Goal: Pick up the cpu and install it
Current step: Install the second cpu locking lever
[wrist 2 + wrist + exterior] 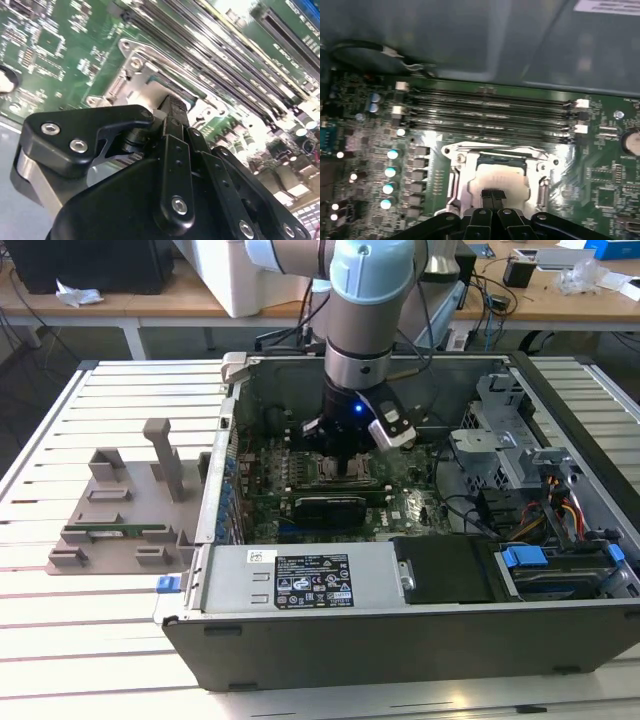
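Squarely seated — pale silvery cpu (496, 176)

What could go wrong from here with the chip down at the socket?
The chip lies within the socket frame, with the gripper pressed down on it: any tilt could jam it against the frame. The memory slots lie close beside the socket, so a sideways slip might knock them.
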`<state>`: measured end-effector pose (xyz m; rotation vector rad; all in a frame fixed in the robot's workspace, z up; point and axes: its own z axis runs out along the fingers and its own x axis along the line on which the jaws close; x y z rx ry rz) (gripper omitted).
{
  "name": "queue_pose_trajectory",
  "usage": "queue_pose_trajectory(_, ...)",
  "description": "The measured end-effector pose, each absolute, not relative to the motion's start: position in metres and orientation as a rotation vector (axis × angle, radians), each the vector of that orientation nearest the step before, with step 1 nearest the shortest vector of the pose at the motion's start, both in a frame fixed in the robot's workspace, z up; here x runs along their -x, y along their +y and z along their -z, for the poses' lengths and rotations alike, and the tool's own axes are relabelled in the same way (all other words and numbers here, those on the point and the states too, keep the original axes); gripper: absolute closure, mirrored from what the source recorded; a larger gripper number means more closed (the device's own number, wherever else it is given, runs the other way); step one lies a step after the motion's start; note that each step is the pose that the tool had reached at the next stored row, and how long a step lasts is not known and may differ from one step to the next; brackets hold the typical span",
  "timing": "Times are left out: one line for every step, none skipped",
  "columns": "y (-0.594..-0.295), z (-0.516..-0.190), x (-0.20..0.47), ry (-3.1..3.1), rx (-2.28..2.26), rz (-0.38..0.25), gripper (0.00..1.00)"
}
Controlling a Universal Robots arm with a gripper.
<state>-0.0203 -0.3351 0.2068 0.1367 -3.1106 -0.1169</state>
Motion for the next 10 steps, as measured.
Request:
queue_pose_trajectory(-0.333, -0.207, 0.019, -3.111, -0.136, 0.104, 0.89)
queue_pose_trajectory(-0.329, -0.209, 0.018, -3.111, -0.136, 0.088, 0.89)
queue_pose_trajectory(-0.327, -0.216, 0.018, -3.11, -0.136, 0.083, 0.89)
queue_pose_trajectory(-0.327, -0.221, 0.018, -3.111, -0.136, 0.084, 0.89)
queue_pose_trajectory(-0.327, -0.226, 0.018, -3.111, -0.136, 0.084, 0.89)
queue_pose_trajectory(-0.326, -0.233, 0.018, -3.111, -0.136, 0.084, 0.89)
queue_pose_trajectory(-0.326, -0.239, 0.018, -3.111, -0.136, 0.083, 0.89)
queue_pose_trajectory(-0.326, -0.243, 0.018, -3.111, -0.136, 0.084, 0.89)
queue_pose_trajectory(-0.326, -0.252, 0.018, -3.111, -0.136, 0.083, 0.89)
queue_pose_trajectory(-0.326, -0.26, 0.018, -3.111, -0.136, 0.084, 0.89)
